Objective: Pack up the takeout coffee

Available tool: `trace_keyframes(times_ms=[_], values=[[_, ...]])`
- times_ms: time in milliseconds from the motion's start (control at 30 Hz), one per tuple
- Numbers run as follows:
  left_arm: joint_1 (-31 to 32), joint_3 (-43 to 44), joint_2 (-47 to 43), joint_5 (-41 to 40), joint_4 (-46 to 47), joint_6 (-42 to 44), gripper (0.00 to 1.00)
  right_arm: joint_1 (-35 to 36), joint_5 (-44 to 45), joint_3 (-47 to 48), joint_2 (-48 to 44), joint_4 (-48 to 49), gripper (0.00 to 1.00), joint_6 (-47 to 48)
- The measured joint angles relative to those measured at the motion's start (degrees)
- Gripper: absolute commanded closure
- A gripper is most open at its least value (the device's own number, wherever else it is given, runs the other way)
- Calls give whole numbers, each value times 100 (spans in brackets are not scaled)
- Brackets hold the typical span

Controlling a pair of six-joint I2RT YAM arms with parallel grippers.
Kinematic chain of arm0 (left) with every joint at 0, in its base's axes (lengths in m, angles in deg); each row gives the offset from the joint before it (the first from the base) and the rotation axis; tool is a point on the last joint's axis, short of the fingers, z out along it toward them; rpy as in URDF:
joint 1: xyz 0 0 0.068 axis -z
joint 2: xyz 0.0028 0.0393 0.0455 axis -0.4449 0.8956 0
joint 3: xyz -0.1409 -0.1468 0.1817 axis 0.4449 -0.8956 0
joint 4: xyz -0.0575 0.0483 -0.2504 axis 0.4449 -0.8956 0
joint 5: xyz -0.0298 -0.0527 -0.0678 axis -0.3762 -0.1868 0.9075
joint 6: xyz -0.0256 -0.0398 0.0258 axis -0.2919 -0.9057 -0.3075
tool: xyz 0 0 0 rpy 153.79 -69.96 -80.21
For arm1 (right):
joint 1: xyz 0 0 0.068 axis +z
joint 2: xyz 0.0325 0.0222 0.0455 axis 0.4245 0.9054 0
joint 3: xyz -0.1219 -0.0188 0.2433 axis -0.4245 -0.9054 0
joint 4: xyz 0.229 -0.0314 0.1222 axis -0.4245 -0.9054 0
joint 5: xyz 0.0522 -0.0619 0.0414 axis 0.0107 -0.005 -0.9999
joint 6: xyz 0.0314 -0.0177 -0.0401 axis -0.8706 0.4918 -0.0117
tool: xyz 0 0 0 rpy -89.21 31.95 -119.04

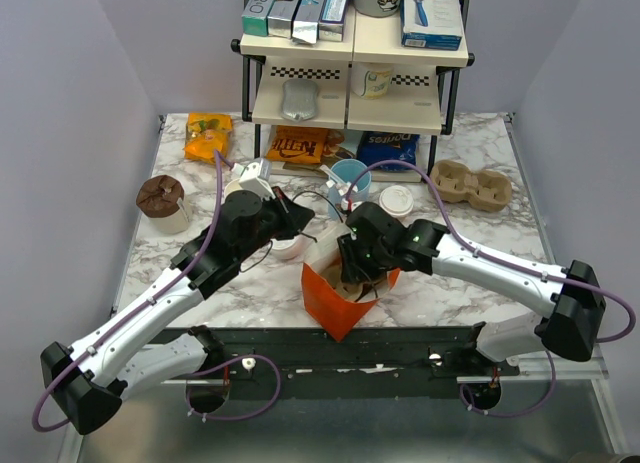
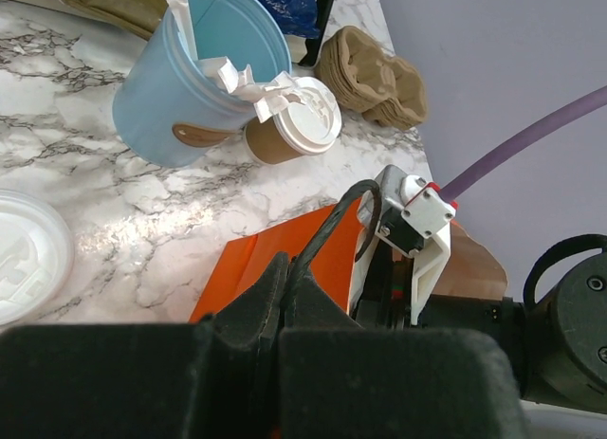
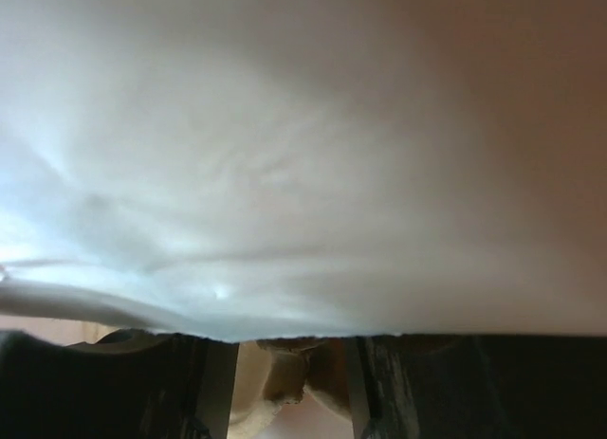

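glossy marble-look table (image 1: 250, 295), matt orange paper bag (image 1: 335, 305), kraft-paper takeout coffee (image 2: 270, 147), smooth plastic lid (image 2: 308, 126)

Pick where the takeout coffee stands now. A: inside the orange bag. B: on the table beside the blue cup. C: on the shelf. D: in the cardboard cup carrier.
B: the takeout coffee stands on the table beside the blue cup, outside the orange bag.

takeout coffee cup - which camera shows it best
Left wrist: the takeout coffee cup shows large, tan body and white lid, beside the light-blue cup. Top external shows the cup small, mostly its lid from above. Right wrist shows none of it; a pale surface fills that view.
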Motion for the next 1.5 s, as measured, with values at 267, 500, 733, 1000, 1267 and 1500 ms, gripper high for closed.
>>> trace_keyframes(times_ms=[267,500,733,1000,1267,1500], values=[[68,0,46,-4,0,0,100,0,-35,11,-63,-221,21,-63],[105,0,52,-15,0,0,100,0,83,282,-111,-632,12,-70],[138,0,52,-39,0,0,100,0,391,737,-448,-1073,0,-26],[168,0,52,-81,0,-4,100,-7,599,1054,-1058,-1075,0,306],[190,0,52,-166,-4,-144,100,-11,1060,1464,-1825,-374,0,1001],[345,11,52,-498,-190,-326,100,-9,1532,1685,-2417,-44,0,1091]])
